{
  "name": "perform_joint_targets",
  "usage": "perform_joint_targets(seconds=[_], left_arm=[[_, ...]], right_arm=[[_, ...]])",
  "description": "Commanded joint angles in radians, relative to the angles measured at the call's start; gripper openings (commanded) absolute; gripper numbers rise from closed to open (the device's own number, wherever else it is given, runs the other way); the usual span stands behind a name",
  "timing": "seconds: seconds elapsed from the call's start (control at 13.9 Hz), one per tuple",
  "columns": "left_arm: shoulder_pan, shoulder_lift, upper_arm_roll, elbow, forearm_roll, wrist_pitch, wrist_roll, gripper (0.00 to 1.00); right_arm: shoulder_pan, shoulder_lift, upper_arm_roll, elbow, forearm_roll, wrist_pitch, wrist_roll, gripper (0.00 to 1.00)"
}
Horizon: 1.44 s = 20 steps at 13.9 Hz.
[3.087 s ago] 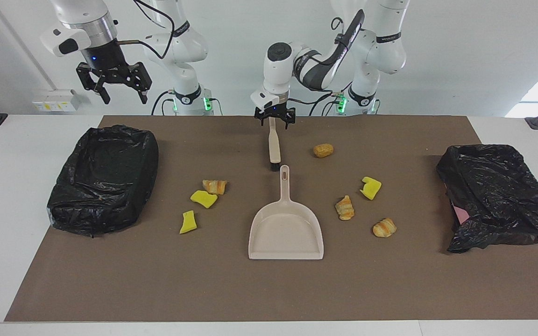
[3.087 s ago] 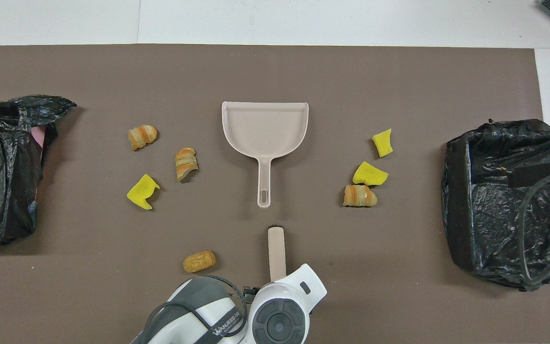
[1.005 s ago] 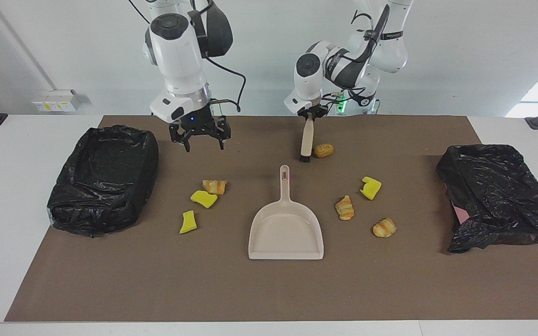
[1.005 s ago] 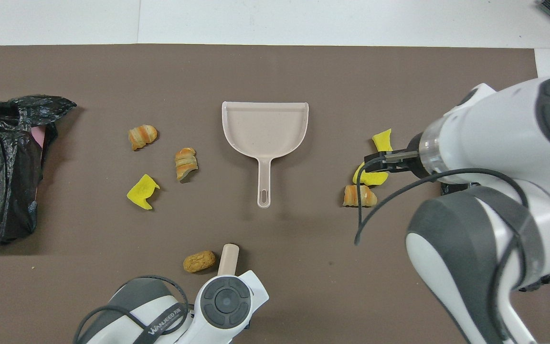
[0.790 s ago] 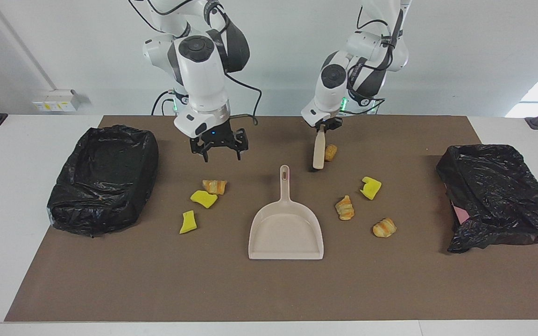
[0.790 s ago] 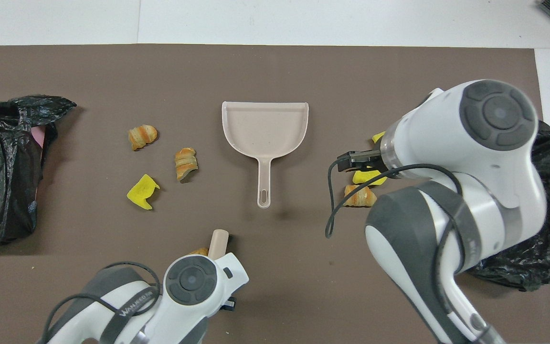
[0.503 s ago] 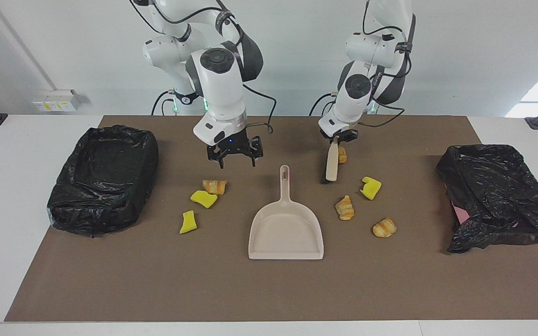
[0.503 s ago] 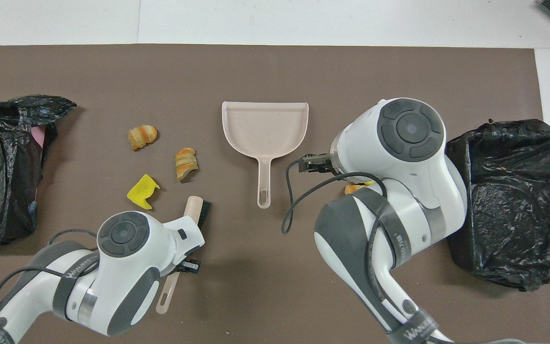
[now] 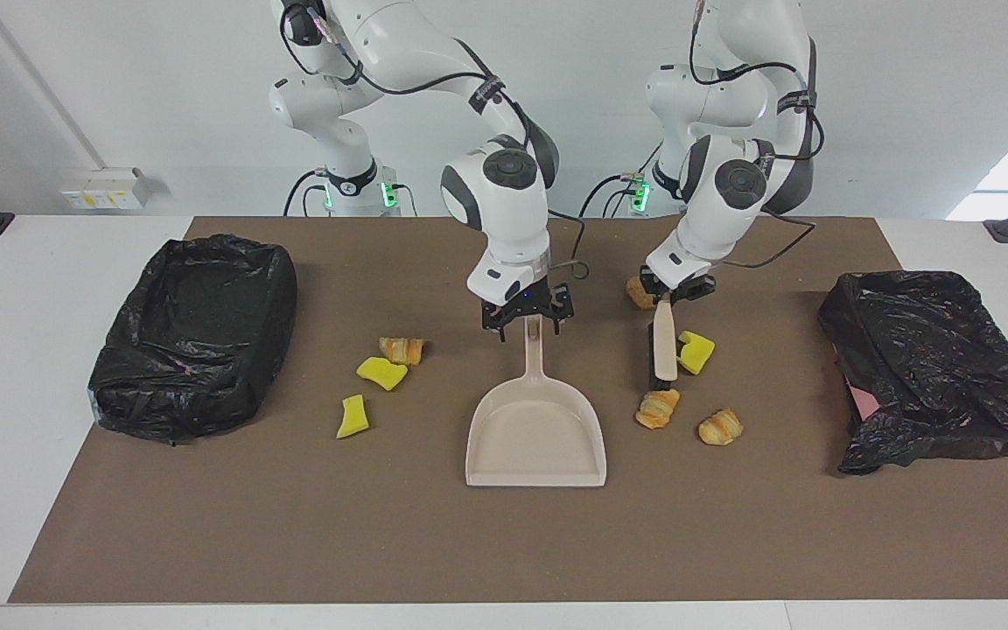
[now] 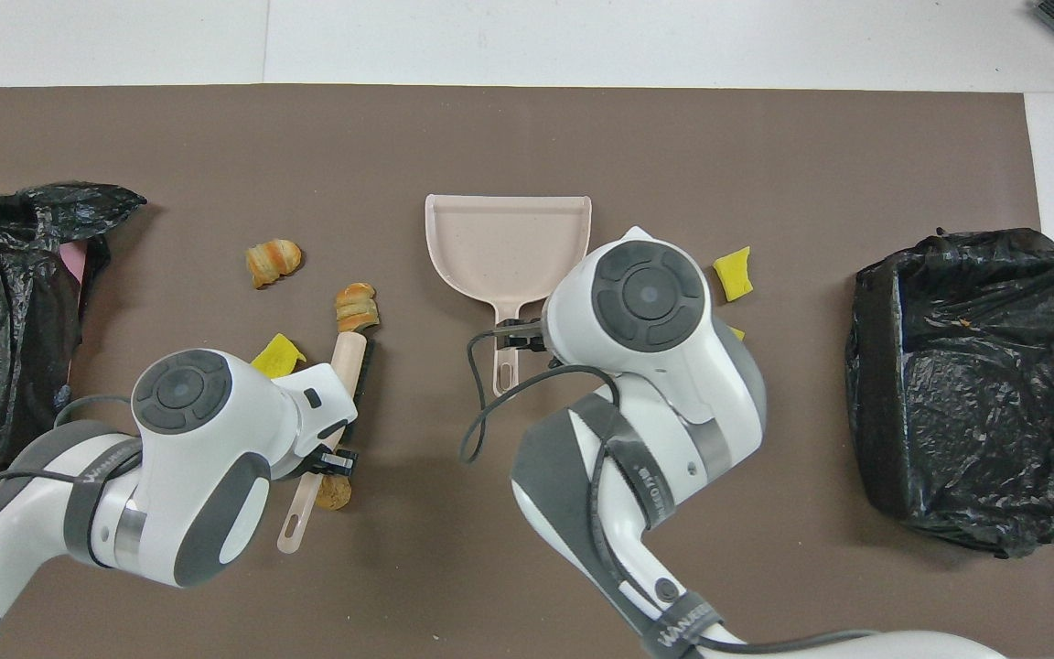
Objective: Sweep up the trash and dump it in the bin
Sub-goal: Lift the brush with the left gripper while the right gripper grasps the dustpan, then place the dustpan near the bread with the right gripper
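Note:
My left gripper (image 9: pixel 667 296) is shut on the beige brush (image 9: pixel 663 346); the brush's dark bristles touch a striped pastry (image 9: pixel 657 408). A yellow sponge scrap (image 9: pixel 694 352) lies beside the brush, a second pastry (image 9: pixel 720 426) is close by, and a brown lump (image 9: pixel 640 291) sits next to the gripper. My right gripper (image 9: pixel 528 325) is open, its fingers still above the handle end of the beige dustpan (image 9: pixel 535 433). A pastry (image 9: pixel 402 350) and two yellow scraps (image 9: pixel 381 373) (image 9: pixel 352 416) lie toward the right arm's end.
A bin lined with a black bag (image 9: pixel 193 332) stands at the right arm's end of the brown mat. A crumpled black bag (image 9: pixel 933 367) lies at the left arm's end. From overhead the dustpan pan (image 10: pixel 509 243) opens away from the robots.
My right gripper moved to the dustpan handle and is still coming down above it. My left gripper carried the brush toward the left arm's end and pushed one pastry a little farther from the robots.

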Motion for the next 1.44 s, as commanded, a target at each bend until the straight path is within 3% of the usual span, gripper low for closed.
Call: perform_joint_targets(seconds=[0.0, 0.14, 0.22, 0.36, 0.43, 0.57, 0.72, 0.86, 1.15, 1.36], left_arm=[[0.032, -0.069, -0.009, 0.01, 0.015, -0.123, 0.11, 0.0], [0.053, -0.109, -0.009, 0.002, 0.015, -0.236, 0.277, 0.0], [0.053, -0.122, -0.011, 0.002, 0.015, -0.276, 0.323, 0.0], [0.041, -0.146, -0.011, -0.022, 0.015, -0.334, 0.426, 0.0], [0.039, -0.16, -0.012, -0.027, 0.015, -0.376, 0.486, 0.0], [-0.018, -0.22, -0.02, -0.092, 0.014, -0.423, 0.515, 0.0], [-0.08, -0.322, -0.02, -0.218, 0.014, -0.392, 0.515, 0.0], [-0.143, -0.35, -0.019, -0.299, 0.014, -0.333, 0.506, 0.0], [-0.12, -0.324, -0.012, -0.376, 0.014, -0.155, 0.52, 0.0], [0.025, -0.255, -0.011, -0.34, 0.015, -0.06, 0.621, 0.0]], right_arm=[[-0.015, 0.037, 0.002, 0.027, -0.008, 0.049, 0.008, 1.0], [-0.022, 0.04, 0.002, 0.022, -0.008, 0.051, -0.001, 1.0], [-0.02, 0.04, 0.002, 0.019, -0.008, 0.051, -0.003, 0.82], [-0.02, 0.038, 0.002, 0.008, -0.008, 0.032, -0.003, 0.19], [-0.019, 0.035, 0.002, -0.002, -0.007, 0.031, -0.003, 0.04], [-0.019, 0.034, 0.002, 0.004, -0.001, 0.006, 0.005, 0.0], [-0.031, 0.035, 0.002, 0.013, 0.004, -0.018, -0.015, 0.0], [-0.049, 0.031, 0.004, 0.011, 0.018, -0.02, -0.177, 0.0], [-0.127, -0.061, 0.002, 0.005, 0.015, -0.153, -0.488, 0.0], [-0.178, -0.137, 0.002, -0.004, 0.013, -0.3, -0.774, 0.0]])
